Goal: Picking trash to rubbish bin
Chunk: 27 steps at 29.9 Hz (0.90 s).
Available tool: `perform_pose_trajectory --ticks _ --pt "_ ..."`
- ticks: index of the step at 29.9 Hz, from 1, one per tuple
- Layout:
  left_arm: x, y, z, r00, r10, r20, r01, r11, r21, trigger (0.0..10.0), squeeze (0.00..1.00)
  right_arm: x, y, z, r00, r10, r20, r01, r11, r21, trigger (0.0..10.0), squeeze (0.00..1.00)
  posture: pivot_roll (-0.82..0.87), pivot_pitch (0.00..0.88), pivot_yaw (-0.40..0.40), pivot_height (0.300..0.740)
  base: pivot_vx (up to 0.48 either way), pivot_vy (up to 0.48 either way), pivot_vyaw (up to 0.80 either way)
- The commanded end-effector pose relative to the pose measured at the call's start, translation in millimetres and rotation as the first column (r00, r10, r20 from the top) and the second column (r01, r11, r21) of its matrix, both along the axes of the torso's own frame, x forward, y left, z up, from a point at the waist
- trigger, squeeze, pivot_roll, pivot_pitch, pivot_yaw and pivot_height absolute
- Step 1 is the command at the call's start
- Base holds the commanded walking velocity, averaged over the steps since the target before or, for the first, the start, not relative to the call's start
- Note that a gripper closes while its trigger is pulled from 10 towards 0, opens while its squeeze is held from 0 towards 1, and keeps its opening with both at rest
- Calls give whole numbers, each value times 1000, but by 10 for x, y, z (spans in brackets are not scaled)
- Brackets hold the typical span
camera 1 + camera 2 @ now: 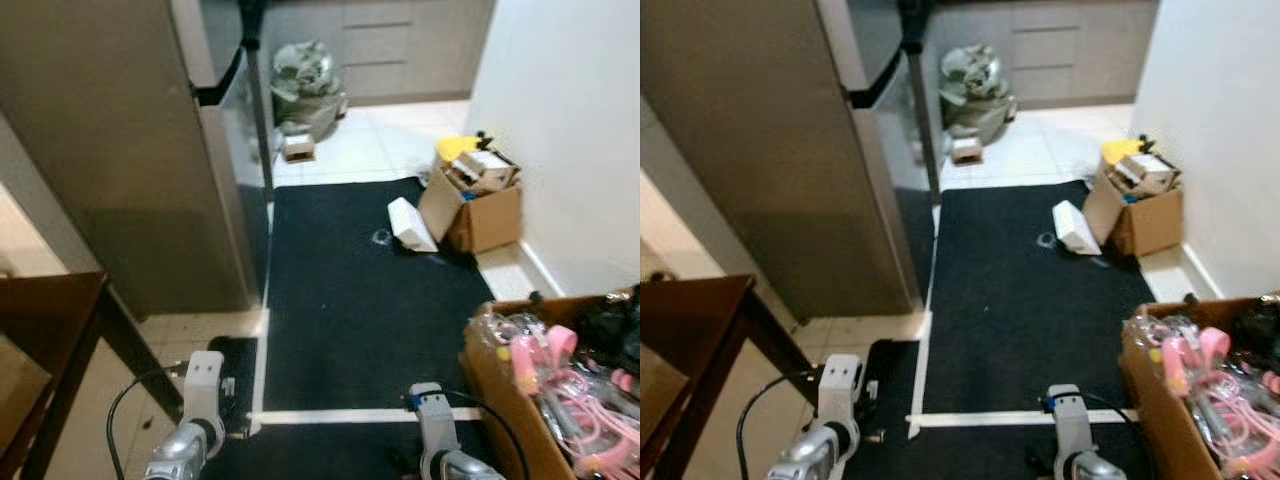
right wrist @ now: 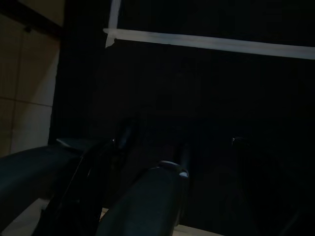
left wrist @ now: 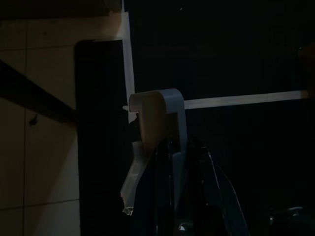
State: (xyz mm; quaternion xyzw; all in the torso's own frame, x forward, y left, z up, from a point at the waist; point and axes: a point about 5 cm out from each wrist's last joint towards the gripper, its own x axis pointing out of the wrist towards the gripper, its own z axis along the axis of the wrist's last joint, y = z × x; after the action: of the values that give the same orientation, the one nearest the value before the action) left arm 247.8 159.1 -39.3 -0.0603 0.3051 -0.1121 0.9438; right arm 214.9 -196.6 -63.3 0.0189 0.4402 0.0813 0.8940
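1. Left gripper [image 3: 172, 196]: hangs well above the dark mat; the left wrist view is dim, and a pale curved piece [image 3: 157, 123] lies along the black fingers. Whether the jaws are parted or closed cannot be told.
2. Right gripper [image 2: 147, 196]: hangs well above the mat, seen in near darkness in the right wrist view; jaw state cannot be told.
3. Black mat [image 1: 370, 300]: edged with white tape [image 1: 350, 415], which both wrist views show as a bright line.
4. White packet [image 1: 411, 224]: trash lying on the mat's far right part, just beside a small cardboard box [image 1: 485, 215] of oddments; visible from the head views.
5. Grey rubbish bag [image 1: 305, 85]: far end of the passage, on pale tiles, with a small carton [image 1: 298, 148] before it.
6. Open cardboard box [image 1: 500, 400]: near right, holding pink plastic items.
7. Refrigerator [image 1: 130, 140]: left of the mat.
8. Dark wooden table [image 1: 50, 320]: near left.
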Motion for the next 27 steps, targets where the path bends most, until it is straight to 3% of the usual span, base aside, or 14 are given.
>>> perform_pose_trajectory --ticks 1,3,7,14,22,27 --pt "-11 -23 -12 999 -30 -12 30 1000 9 10000 0 -3 9 -1 1000 -2 -4 2 1000 11 10000 0 -130 56 33 740 0 0 800" --pt "-11 -26 -12 999 -33 -12 33 999 9 10000 0 -1 10 1 1000 -1 -4 1 1000 12 10000 0 -130 56 33 740 0 0 800" --pt "-103 -82 -96 988 -129 -80 135 988 73 10000 0 -8 -1 2 1000 7 -10 -7 1000 10 10000 0 -129 58 31 740 0 0 800" --pt "-106 -41 -102 991 -106 -85 114 989 96 10000 0 -10 -8 6 1000 9 -9 -9 1000 8 10000 0 -133 60 33 740 0 0 763" --pt "-75 -33 -79 991 -115 -69 122 986 112 10000 0 5 -32 20 1000 -19 -2 19 1000 14 10000 0 -133 57 31 740 0 0 0" --pt "-81 -53 -85 991 -115 -72 122 986 111 10000 0 8 -20 22 1000 -12 0 12 1000 15 10000 0 -138 47 29 740 0 -371 0"
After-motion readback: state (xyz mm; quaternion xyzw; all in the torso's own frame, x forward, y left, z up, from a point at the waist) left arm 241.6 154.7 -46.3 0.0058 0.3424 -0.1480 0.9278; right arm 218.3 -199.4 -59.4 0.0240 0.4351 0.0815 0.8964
